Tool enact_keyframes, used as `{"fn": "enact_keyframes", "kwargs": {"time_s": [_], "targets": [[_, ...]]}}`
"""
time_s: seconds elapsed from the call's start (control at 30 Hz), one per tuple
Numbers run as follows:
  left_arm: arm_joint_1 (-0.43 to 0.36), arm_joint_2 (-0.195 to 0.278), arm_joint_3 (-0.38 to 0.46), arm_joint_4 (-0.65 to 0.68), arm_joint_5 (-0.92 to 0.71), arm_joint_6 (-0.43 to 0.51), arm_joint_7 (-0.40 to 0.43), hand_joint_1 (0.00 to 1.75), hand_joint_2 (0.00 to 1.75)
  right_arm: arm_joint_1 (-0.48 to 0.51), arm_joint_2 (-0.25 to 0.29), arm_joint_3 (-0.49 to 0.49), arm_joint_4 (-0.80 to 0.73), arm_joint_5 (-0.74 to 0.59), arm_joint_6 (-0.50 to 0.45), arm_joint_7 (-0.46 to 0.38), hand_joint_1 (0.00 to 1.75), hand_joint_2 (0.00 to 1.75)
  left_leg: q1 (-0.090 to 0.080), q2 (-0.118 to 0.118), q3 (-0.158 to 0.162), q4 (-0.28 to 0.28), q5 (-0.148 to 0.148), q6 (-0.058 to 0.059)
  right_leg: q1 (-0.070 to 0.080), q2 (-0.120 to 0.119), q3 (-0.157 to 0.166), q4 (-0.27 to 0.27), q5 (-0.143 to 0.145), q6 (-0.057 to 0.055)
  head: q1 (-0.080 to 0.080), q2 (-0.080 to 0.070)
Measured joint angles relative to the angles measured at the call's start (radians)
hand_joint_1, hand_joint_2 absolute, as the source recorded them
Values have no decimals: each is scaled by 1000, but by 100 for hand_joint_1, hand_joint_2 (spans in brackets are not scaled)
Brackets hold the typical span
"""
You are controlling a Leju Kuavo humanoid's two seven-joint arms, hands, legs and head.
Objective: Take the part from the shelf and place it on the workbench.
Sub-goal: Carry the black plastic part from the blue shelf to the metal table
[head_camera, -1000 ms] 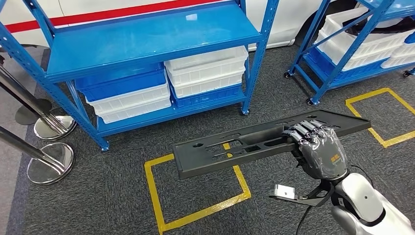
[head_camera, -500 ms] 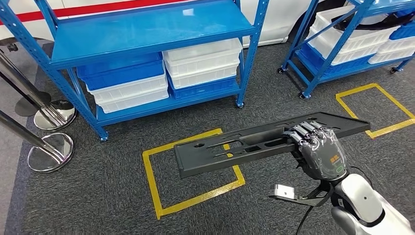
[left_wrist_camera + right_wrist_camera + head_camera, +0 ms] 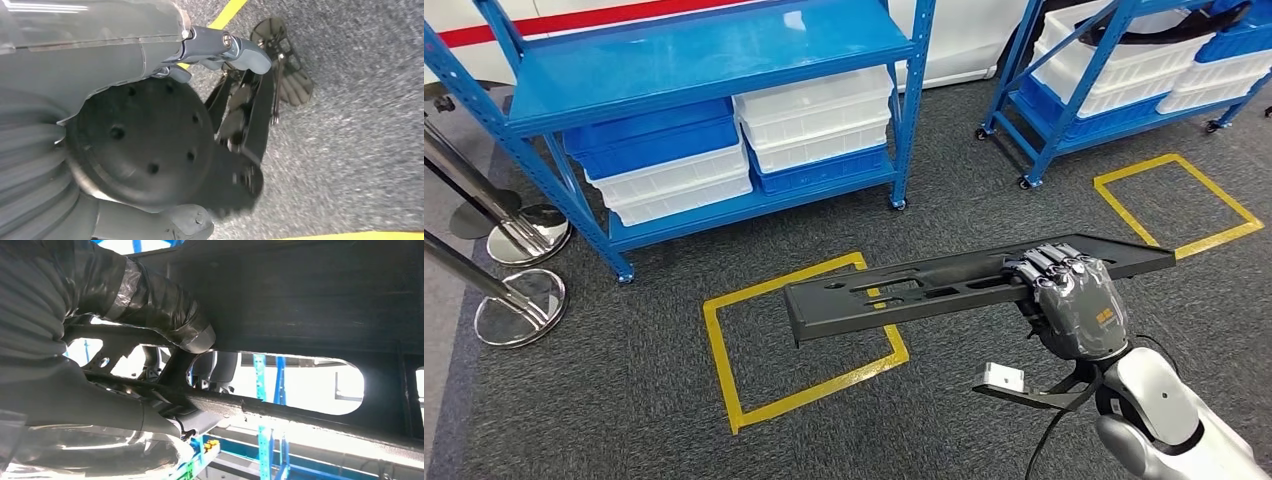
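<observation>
Fingers (image 3: 1052, 262) of the right hand (image 3: 1079, 305) grip the black part (image 3: 904, 290) over carpet.

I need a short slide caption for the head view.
Right hand carries the black part above the yellow floor square.

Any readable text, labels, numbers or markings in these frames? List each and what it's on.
No text reads in any view.
Orange mark on the back of the right hand: too small and blurred to read.
Black part held by that hand: no lettering visible.
Yellow floor squares: plain outlines, no characters.
White bins on the blue shelf: no labels visible.
</observation>
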Motion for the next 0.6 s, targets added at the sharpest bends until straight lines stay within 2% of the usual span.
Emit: {"fn": "enact_keyframes", "kwargs": {"time_s": [0.03,0.07,0.1,0.13,0.2,0.27,0.33,0.37,0.4,0.43,0.47,0.5,0.53,0.6], "targets": [[0,1,0,0,0,0,1,0,175,-1,1,0,1,-1,0,1,175,175,-1,-20,49,-74,13,13,3,7,-3,0,4,1,0,0],[0,1,0,0,0,0,1,0,175,-4,3,0,2,-2,0,1,175,175,-1,-37,88,-136,23,21,3,16,-6,-1,8,4,1,0],[1,2,0,0,0,0,2,0,175,-7,4,0,3,-2,0,2,175,175,-3,-52,114,-180,29,26,1,24,-8,-1,12,9,1,0],[1,2,0,0,0,0,3,0,175,-10,6,0,4,-3,0,3,175,175,-4,-54,121,-192,28,26,-3,33,-10,-3,18,15,1,0],[1,1,0,0,0,0,4,0,175,-10,9,0,6,-3,-1,4,175,175,-5,-37,124,-212,41,26,-9,49,-15,-6,25,29,1,0],[-1,0,-1,0,0,0,5,0,175,-10,10,0,8,-4,-2,4,175,175,0,-12,128,-237,54,32,-8,33,-34,23,0,37,1,0],[0,-1,-1,0,0,0,5,0,175,-10,12,0,10,-6,-3,4,175,175,2,13,122,-244,62,36,-10,-3,-82,128,-65,45,1,0],[0,-1,-1,0,0,0,5,0,175,-8,13,0,11,-6,-3,4,175,175,2,25,117,-242,63,37,-13,-13,-108,188,-93,49,1,0],[1,-1,-1,0,0,0,5,0,175,-5,14,0,12,-7,-4,4,175,175,1,37,112,-238,63,36,-15,-18,-126,234,-109,54,1,0],[1,-1,-1,0,0,0,5,0,175,-3,15,0,14,-8,-4,4,175,175,1,48,107,-233,63,35,-18,-21,-128,246,-105,58,1,0],[1,-1,-1,0,0,0,5,0,175,-2,16,0,15,-8,-4,4,175,175,2,59,103,-228,62,33,-21,-24,-113,225,-87,62,1,0],[1,-1,-1,0,0,0,5,0,175,-4,16,0,17,-9,-4,3,175,175,3,69,98,-221,60,30,-24,-34,-80,170,-56,66,1,0],[1,0,-1,0,0,0,5,0,175,-8,18,0,19,-9,-3,2,175,175,3,79,95,-213,56,25,-24,-53,-44,105,-34,67,1,0],[1,2,-1,0,0,0,6,0,175,-35,26,6,31,-8,1,-5,175,175,-2,95,90,-199,50,12,-21,-84,2,16,-7,58,1,0]]}}
